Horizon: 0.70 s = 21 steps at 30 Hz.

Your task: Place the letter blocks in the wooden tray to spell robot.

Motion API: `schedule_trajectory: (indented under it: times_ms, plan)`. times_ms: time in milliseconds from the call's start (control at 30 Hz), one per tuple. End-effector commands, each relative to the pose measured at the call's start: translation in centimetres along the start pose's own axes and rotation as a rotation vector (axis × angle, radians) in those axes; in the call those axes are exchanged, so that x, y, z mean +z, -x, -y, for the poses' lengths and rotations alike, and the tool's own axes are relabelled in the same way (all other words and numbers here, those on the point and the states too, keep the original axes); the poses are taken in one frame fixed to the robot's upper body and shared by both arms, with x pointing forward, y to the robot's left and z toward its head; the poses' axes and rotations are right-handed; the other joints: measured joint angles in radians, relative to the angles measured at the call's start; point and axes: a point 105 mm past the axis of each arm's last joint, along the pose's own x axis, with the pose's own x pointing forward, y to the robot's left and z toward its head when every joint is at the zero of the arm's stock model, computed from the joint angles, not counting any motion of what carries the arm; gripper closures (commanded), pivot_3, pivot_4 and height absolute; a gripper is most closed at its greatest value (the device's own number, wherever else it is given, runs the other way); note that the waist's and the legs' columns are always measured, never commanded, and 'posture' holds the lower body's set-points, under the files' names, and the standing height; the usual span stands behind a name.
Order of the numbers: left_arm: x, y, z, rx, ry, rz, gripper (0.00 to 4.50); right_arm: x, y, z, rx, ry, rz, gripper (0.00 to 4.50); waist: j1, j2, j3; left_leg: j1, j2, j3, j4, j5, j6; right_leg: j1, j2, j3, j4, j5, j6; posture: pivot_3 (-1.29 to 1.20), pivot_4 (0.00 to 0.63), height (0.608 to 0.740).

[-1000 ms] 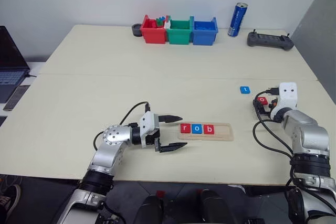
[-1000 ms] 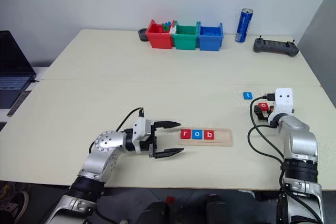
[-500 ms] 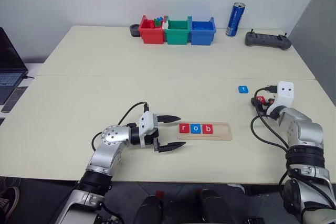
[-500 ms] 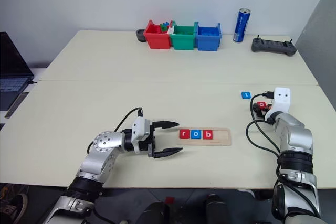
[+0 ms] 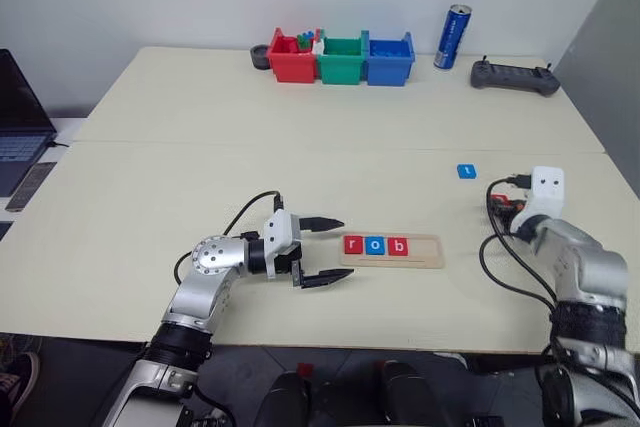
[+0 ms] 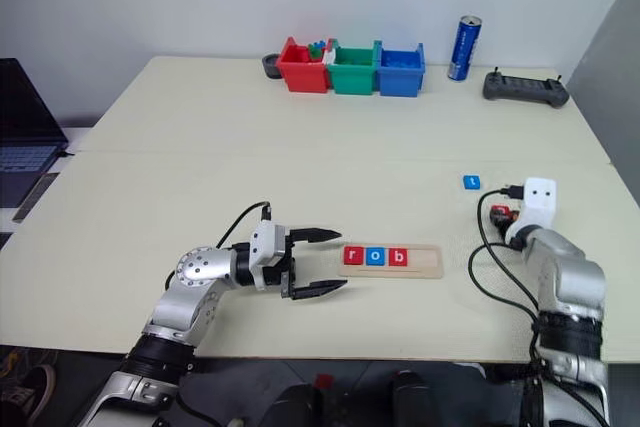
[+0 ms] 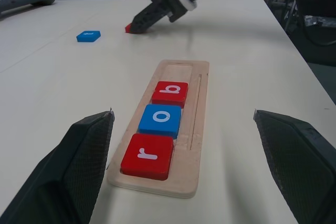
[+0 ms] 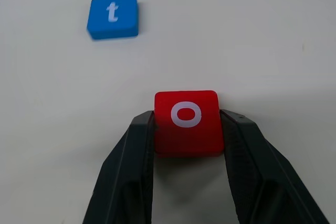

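The red o block [image 8: 186, 121], fourth letter, sits pinched in the right end effector [image 8: 186, 129], to be carried left into the wooden tray [image 5: 425, 251] beside the b block [image 5: 397, 246]; the left end effector [image 5: 325, 251] hangs released.

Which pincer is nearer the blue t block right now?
The right pincer. It is closed on the red o block, a short way from the blue t block. The left pincer hangs open at the wooden tray's left end.

Bare surface [image 5: 300, 162] stretches between the wooden tray [image 5: 392, 251] and the far bins [image 5: 340, 59]. The left pincer [image 5: 325, 251] stands just left of the tray's end. Right of the tray the way lies clear.
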Motion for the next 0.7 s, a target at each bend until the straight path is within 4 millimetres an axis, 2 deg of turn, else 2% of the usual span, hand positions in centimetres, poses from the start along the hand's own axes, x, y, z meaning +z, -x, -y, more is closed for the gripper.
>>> schedule_trajectory:
  times_ms: [33,100,200,433,600,700]
  plan:
    - [1.0,-0.3,0.0,-0.014,-0.03,0.029,0.0,0.3,3.7,-1.0,-0.008,0.043,0.017,3.05,0.002,0.0,0.0,-0.001,0.0,0.0,0.0,0.0,0.0,-0.001,0.0,0.0,0.0,0.0,0.0,0.0,0.15,0.74]
    - [0.9,-0.3,-0.1,-0.014,-0.031,0.027,0.0,-1.2,5.5,-1.5,-0.017,0.051,-0.026,3.05,0.004,0.0,0.0,-0.002,0.0,0.0,0.0,0.0,0.0,-0.002,0.0,0.0,0.0,0.0,0.0,0.0,0.15,0.74]
    - [0.9,-0.2,-0.2,-0.015,-0.031,0.024,0.0,-2.9,7.2,-2.5,-0.011,0.041,-0.081,3.05,0.004,0.001,0.0,-0.002,0.0,0.001,0.0,0.0,0.0,-0.003,0.0,0.001,0.001,0.0,0.0,0.0,0.15,0.74]
    - [0.9,-0.5,-0.4,-0.027,-0.033,0.026,0.0,-5.2,8.2,-4.4,0.008,0.016,-0.16,3.05,0.001,0.001,-0.001,-0.001,0.001,0.002,0.0,0.0,0.0,-0.003,0.001,0.001,0.001,0.0,0.0,0.0,0.15,0.74]
    - [1.0,-0.5,-0.5,-0.03,-0.038,0.025,0.0,-4.6,7.8,-3.8,-0.019,0.032,-0.146,1.3,0.001,0.001,-0.001,-0.001,0.001,0.002,0.0,0.0,0.0,-0.003,0.001,0.001,0.001,0.0,0.0,0.0,0.15,0.74]
    - [0.9,-0.4,-0.4,-0.028,-0.039,0.023,0.0,-3.3,7.7,-3.6,-0.037,0.064,-0.098,0.2,0.001,0.001,-0.001,-0.001,0.001,0.002,0.0,0.0,0.0,-0.003,0.001,0.001,0.001,0.0,0.0,0.0,0.15,0.74]
